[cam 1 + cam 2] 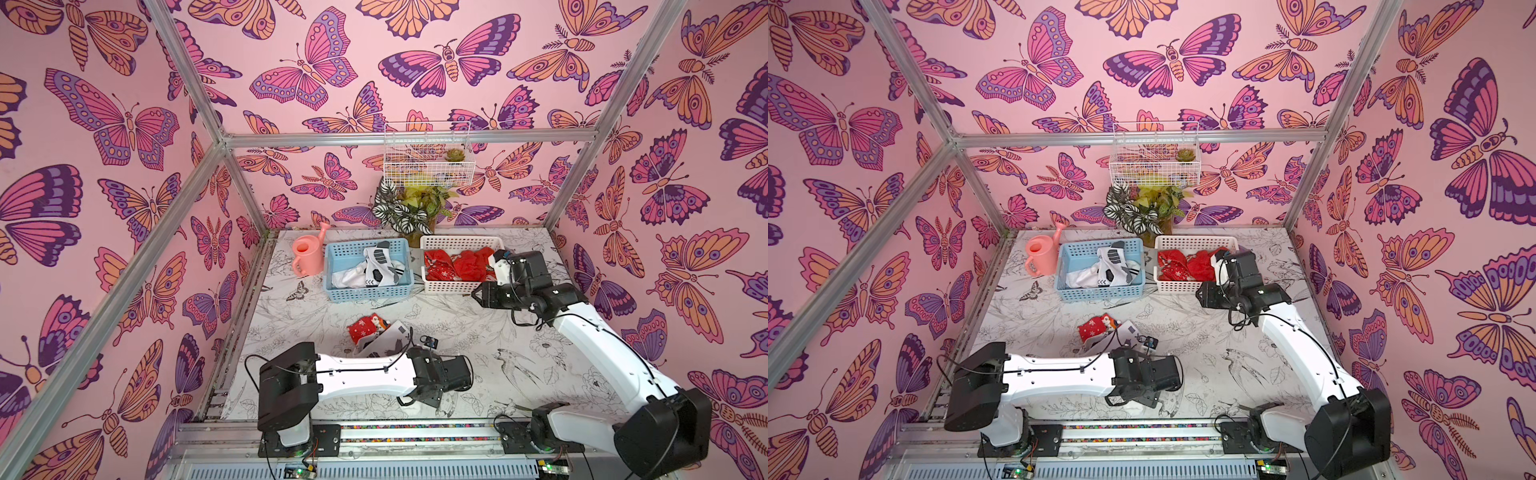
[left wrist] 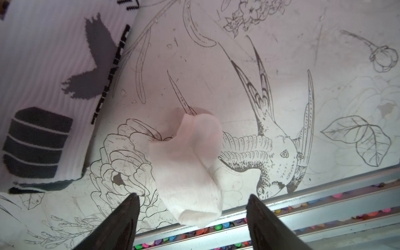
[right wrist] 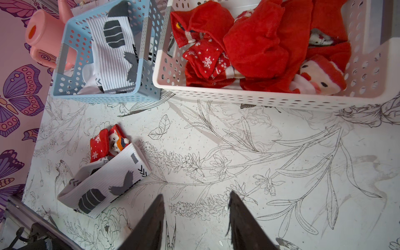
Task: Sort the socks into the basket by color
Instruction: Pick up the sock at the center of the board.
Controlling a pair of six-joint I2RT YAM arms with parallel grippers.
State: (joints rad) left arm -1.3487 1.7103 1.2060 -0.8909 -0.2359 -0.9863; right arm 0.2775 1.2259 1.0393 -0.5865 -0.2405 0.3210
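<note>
Dark fingers (image 2: 126, 219) of the left gripper (image 2: 192, 195) were seen closest to the lens in the left wrist view. They stood well apart, with nothing clamped between them. A plain white sock (image 2: 190, 173) was found lying on the table (image 2: 281, 65) between and just beyond them. It was touched by neither finger, and one end lay at the front edge by the metal rail (image 2: 313, 201). A patterned white sock (image 2: 49, 86), marked with grey blocks and a bird shape, was recorded near it, with no contact between the two.

In the right wrist view, a red snowflake sock (image 3: 98, 148) and a red figured sock (image 3: 118, 140) were noted against the far side of that patterned sock, partly covered by it. All four loose socks were located on the table, outside both baskets.

The right gripper (image 3: 197, 193) was observed with its jaws parted and empty. It was held above bare table in front of the white basket (image 3: 238, 95). Only red socks (image 3: 255, 43) were found in that basket. The blue basket (image 3: 104, 97) was set just beside it, toward the left arm's side, and only white socks (image 3: 112, 54), some with grey and black markings, were seen in it.

A pink watering can (image 1: 305, 253) was noted just beside the blue basket. A potted plant (image 1: 409, 208) was recorded behind the baskets against the back wall.
</note>
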